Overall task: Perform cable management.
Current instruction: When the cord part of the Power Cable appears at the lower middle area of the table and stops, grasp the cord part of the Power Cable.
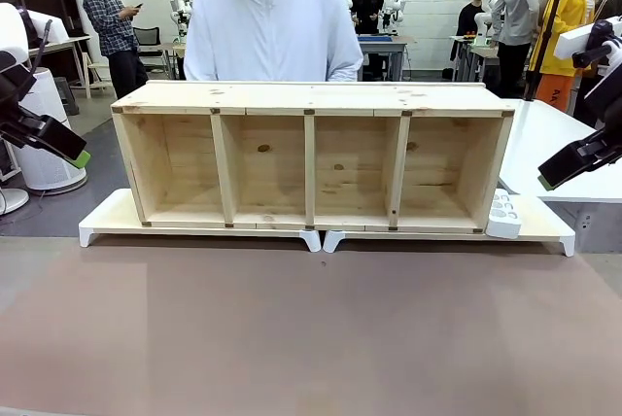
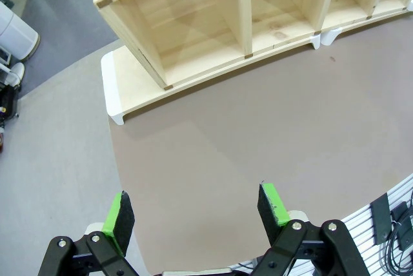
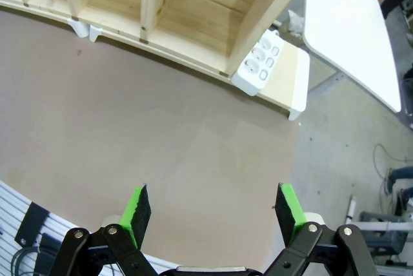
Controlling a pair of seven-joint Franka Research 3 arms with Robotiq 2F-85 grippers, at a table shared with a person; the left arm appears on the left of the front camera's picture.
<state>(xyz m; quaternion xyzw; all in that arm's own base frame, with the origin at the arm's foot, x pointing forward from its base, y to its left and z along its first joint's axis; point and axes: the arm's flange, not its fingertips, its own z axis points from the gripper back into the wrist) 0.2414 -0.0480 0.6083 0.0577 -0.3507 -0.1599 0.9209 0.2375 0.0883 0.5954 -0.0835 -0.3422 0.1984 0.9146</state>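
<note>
The task looks to be at its very start. The left gripper (image 2: 195,210) hangs above the bare brown desk (image 1: 311,338) with its green pads spread wide and nothing between them. The right gripper (image 3: 213,206) is likewise wide open and empty over the desk's other end. Between them stands a long pale wooden shelf with four open compartments (image 1: 311,158), resting on low white platforms (image 1: 107,217). A white multi-socket power strip (image 3: 259,63) leans against the shelf's right end. A person in a white hooded top (image 1: 272,32) stands behind the shelf.

Where the long thin black cable lies cannot be told, since all four compartments look empty. The next move probably calls for finding the cable, perhaps from the person's side, before either gripper closes on anything.
</note>
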